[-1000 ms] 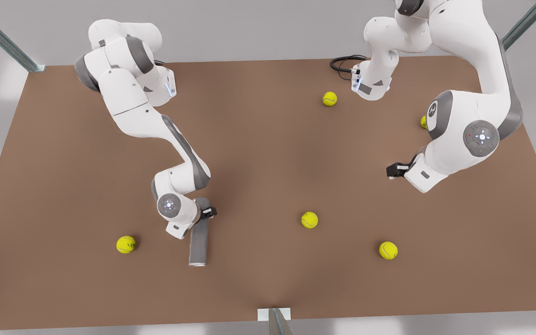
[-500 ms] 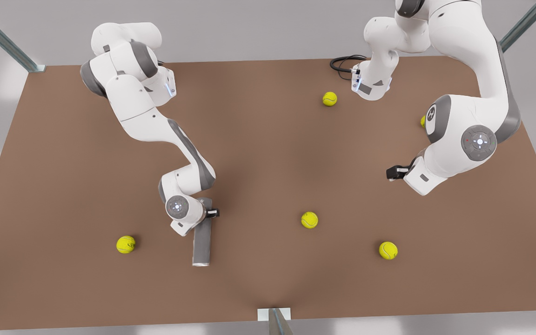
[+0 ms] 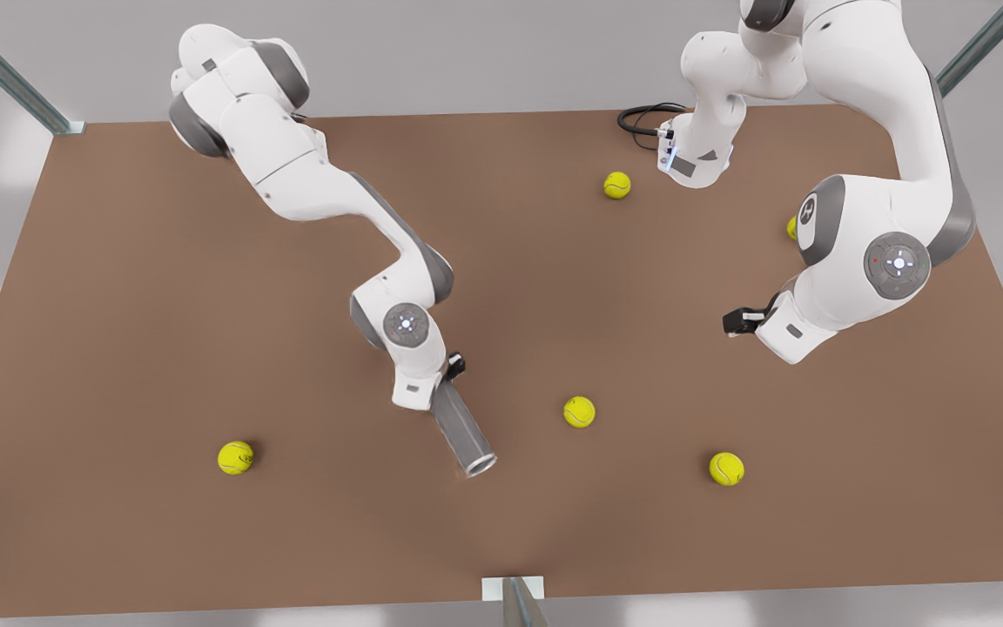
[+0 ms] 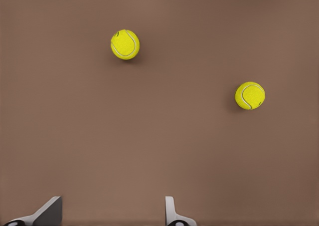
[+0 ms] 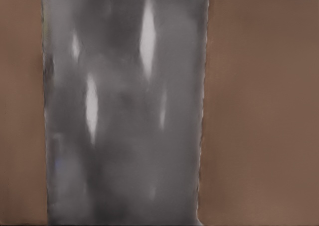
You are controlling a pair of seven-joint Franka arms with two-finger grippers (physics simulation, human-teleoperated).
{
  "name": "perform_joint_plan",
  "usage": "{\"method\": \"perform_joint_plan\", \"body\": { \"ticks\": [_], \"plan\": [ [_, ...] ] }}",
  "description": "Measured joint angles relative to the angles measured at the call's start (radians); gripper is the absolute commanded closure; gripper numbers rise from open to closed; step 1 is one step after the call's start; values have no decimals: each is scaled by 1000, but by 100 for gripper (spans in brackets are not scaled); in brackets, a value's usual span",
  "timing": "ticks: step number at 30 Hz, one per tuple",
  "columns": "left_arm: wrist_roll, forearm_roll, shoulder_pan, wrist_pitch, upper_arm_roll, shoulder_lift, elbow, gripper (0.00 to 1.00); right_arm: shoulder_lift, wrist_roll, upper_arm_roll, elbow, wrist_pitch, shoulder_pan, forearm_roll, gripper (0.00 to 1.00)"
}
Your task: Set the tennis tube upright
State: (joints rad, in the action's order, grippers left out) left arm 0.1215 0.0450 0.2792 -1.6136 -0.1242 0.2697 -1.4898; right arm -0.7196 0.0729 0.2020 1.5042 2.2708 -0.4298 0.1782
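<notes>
Front view: the brown table (image 3: 118, 305) spreads wide, and the right hand (image 3: 447, 383) pinches the grey tennis tube (image 3: 464, 431) by its far end, carried tilted, silvery rim toward the near edge. The step looks like the tip-up; next the rim must swing down and seat flat. The left hand (image 3: 735, 322) waits spread at the front view's right; the nearest tennis ball (image 3: 579, 411) lies well apart.

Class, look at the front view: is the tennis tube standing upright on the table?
No, the tennis tube is tilted, held by the right gripper.
</notes>
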Motion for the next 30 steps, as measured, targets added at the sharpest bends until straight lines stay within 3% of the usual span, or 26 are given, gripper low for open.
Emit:
{"method": "perform_joint_plan", "body": {
  "ticks": [4, 15, 23, 28, 30],
  "plan": [
    [0, 0, 0, 2, -1, 0, 0, 0, 12, -194, 3, -12, 52, -28, 29, 61],
    [1, 0, 0, 4, -1, 0, -1, 0, 89, -788, 159, -19, 13, -44, 37, 68],
    [2, 0, 0, 3, -2, 0, -1, 0, -166, -923, 123, -297, -120, -139, 61, 73],
    [2, 0, 0, 1, -1, 3, -2, 0, -177, -863, 114, -303, -173, -143, 67, 72],
    [2, 3, 0, -2, -1, 8, -2, 0, -177, -819, 114, -293, -183, -143, 66, 54]
  ]
}}
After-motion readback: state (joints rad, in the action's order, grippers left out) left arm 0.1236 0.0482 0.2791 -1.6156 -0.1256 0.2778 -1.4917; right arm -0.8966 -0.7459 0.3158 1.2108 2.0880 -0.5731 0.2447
